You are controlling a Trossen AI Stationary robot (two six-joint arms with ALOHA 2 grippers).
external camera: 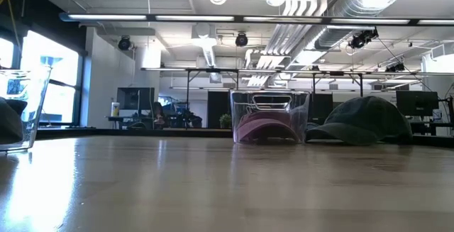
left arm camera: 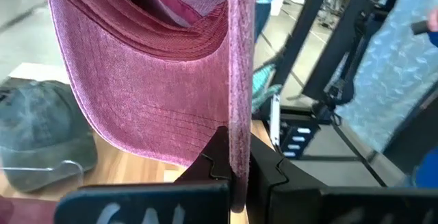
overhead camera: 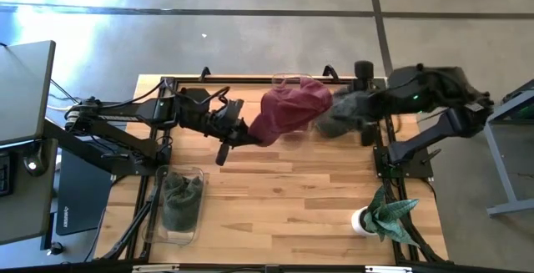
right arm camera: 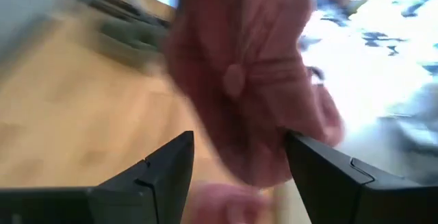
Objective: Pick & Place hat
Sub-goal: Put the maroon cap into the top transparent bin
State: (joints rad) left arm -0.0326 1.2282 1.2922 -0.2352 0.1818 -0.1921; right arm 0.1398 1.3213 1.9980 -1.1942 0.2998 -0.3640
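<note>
My left gripper (overhead camera: 242, 133) (left arm camera: 239, 176) reaches in from the table's left and is shut on the maroon hat (overhead camera: 292, 106) (left arm camera: 137, 94). The hat's crown lies over a clear container (overhead camera: 288, 79) near the far edge. In the low view another hat's pink shape (external camera: 266, 127) shows low behind the container's wall (external camera: 241, 111). My right gripper (overhead camera: 355, 104) (right arm camera: 239, 138) is open, hovering at the right over a dark grey hat (overhead camera: 338, 118) (external camera: 365, 120) that rests on the table. It faces the maroon hat (right arm camera: 246, 80). My left gripper pinches the maroon hat's brim (left arm camera: 239, 135) between its two fingers. The brim stands on edge in the gap. The fingers come about level from the table's left. The crown extends away from the fingers toward the clear container, with its far end high above it.
A second clear container (overhead camera: 179, 202) (external camera: 18, 108) holding a dark green hat sits near the table's left front. A small potted plant (overhead camera: 384, 214) stands at the right front corner. Bare wood lies across the table's middle and near side.
</note>
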